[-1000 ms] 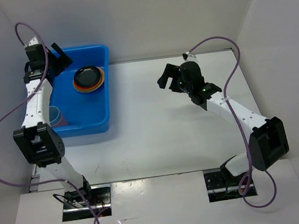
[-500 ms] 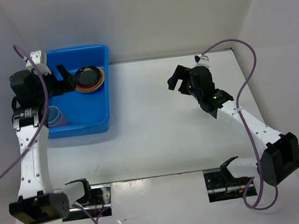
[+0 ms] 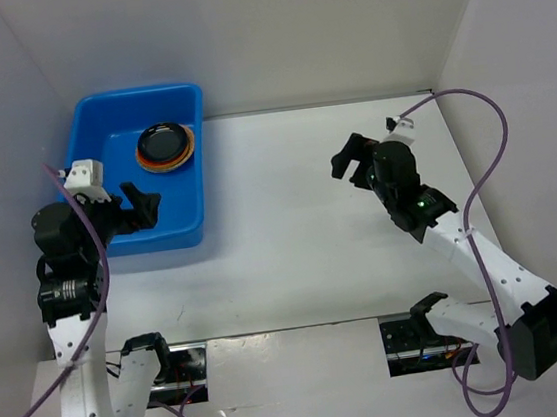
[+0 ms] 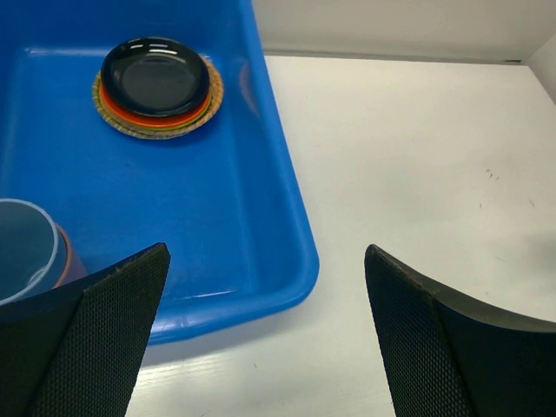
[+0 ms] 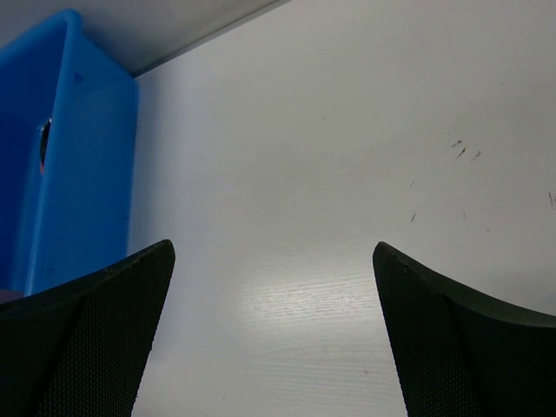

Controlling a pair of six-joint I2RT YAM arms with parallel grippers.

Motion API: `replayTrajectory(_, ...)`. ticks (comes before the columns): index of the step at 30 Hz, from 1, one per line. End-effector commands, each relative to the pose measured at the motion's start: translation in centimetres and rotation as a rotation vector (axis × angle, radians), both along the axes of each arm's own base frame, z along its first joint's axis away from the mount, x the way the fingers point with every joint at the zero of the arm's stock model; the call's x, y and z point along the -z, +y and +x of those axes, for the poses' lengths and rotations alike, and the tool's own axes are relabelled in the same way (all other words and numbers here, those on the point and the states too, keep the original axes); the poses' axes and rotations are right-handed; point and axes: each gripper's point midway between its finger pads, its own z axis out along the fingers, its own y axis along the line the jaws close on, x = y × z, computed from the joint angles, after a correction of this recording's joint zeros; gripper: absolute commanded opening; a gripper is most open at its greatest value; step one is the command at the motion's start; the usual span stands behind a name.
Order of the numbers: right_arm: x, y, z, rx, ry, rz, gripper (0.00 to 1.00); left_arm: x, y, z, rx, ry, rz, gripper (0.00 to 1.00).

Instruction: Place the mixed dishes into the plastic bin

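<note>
The plastic bin [image 3: 187,231] is a bright blue tub at the table's far left. Inside it a stack of plates [image 3: 165,146] lies near the far right corner, black on top, orange, green and tan below; the left wrist view shows the same stack [image 4: 156,87] and a blue cup nested in a pink cup [image 4: 26,252] at the bin's near left. My left gripper [image 3: 144,206] hangs open and empty over the bin's near right part. My right gripper [image 3: 351,160] is open and empty above the bare table at centre right.
White walls close in the table at the back and both sides. The bin's right wall [image 5: 82,174] shows at the left edge of the right wrist view, with bare white tabletop [image 5: 347,217] beyond it.
The left arm has drawn back from the bin's far left toward its near edge, gripper open throughout. The right arm has pulled back to the right and nearer.
</note>
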Motion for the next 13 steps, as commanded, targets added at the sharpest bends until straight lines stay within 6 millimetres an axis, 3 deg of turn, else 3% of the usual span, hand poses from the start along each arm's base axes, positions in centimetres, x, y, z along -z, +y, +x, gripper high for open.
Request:
replayTrajectory(1, 0.0, -1.8, -1.1, 0.066, -0.016, 0.002, 0.99, -0.7, -0.7, -0.2, 0.035, -0.063, 0.000, 0.99)
replayTrajectory(5, -2.2, -1.7, -1.9, 0.046, -0.097, 0.049, 0.99, -0.2, -0.8, -0.2, 0.033, -0.050, -0.010, 0.99)
replayTrajectory(13, -2.0, -1.5, -1.9, 0.039, -0.096, 0.060, 0.99, 0.2, -0.4, 0.6, 0.011, -0.019, -0.030, 0.99)
